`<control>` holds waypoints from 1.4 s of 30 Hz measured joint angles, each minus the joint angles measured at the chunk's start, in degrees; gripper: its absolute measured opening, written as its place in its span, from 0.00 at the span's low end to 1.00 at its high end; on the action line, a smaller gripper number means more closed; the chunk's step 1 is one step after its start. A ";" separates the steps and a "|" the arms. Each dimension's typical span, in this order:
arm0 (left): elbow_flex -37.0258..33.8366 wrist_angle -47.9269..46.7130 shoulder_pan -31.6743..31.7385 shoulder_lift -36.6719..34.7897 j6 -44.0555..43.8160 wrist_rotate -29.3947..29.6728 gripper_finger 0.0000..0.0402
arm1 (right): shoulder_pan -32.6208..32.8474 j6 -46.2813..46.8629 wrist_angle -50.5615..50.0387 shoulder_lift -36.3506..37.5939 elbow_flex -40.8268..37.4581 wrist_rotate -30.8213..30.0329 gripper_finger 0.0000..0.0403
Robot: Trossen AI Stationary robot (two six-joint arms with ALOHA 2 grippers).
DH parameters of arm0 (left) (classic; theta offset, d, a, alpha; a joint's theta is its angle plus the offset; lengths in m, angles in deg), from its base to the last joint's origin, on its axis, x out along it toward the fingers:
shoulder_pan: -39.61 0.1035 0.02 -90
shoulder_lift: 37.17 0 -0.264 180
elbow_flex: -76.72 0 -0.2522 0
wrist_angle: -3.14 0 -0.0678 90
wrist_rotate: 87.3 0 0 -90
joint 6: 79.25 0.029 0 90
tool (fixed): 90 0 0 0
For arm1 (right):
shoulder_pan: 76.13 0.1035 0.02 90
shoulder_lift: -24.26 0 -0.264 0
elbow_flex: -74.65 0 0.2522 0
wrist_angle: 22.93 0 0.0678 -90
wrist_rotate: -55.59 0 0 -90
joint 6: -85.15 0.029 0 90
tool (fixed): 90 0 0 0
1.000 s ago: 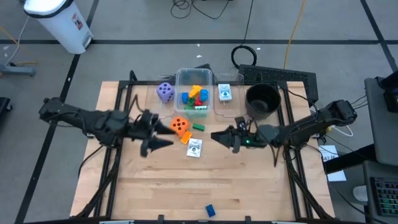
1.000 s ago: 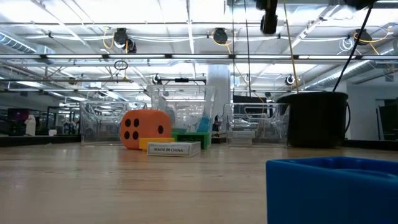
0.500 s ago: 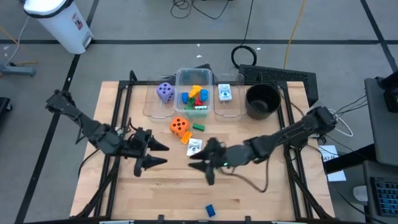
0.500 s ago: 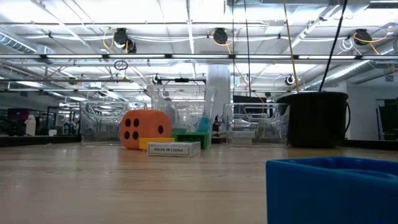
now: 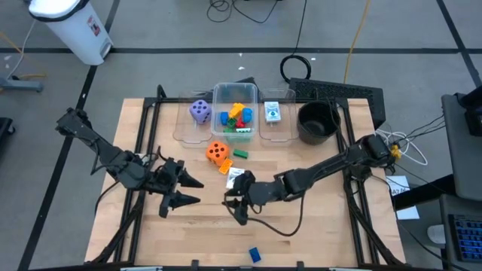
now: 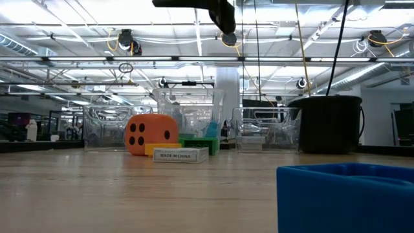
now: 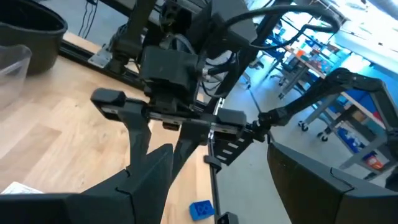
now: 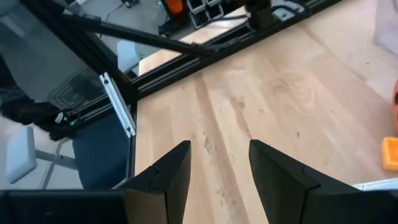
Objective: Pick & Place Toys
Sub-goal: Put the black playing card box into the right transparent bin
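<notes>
Toys are lying about the pale wooden table: a flat white printed card is resting just beside the right gripper, partly covered by that arm, so its long axis is hard to make out. An orange dotted die is sitting near a green block; a small blue block is lying at the near edge. The right gripper's fingers are standing apart over bare wood, holding nothing. The left gripper is hovering well left, fingers spread, empty.

A grey tiled floor is surrounding the wooden surface, with a white bin standing on it. Ceiling lights are glowing over metal trusses.
</notes>
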 joint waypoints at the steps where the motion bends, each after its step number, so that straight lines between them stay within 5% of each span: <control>1: 0.00 -0.17 -0.02 0.00 -0.53 -0.02 0.67 | -0.39 -0.16 0.11 0.06 0.00 -0.01 0.38; 10: 0.00 -0.58 -0.02 0.00 0.00 -0.03 0.67 | -2.71 2.37 -4.36 0.12 0.00 0.02 0.38; 23: 0.00 -1.99 0.05 0.00 1.88 2.72 0.67 | -4.65 -14.18 -11.04 0.12 -0.04 -0.09 0.38; 32: 0.02 -6.53 0.05 0.21 -2.56 5.23 0.67 | -10.03 -4.62 -11.65 0.12 -0.07 0.37 0.39; 42: 0.07 -15.53 3.35 7.62 -7.38 6.14 0.67 | -14.67 -1.76 -10.93 0.12 -0.08 16.41 0.45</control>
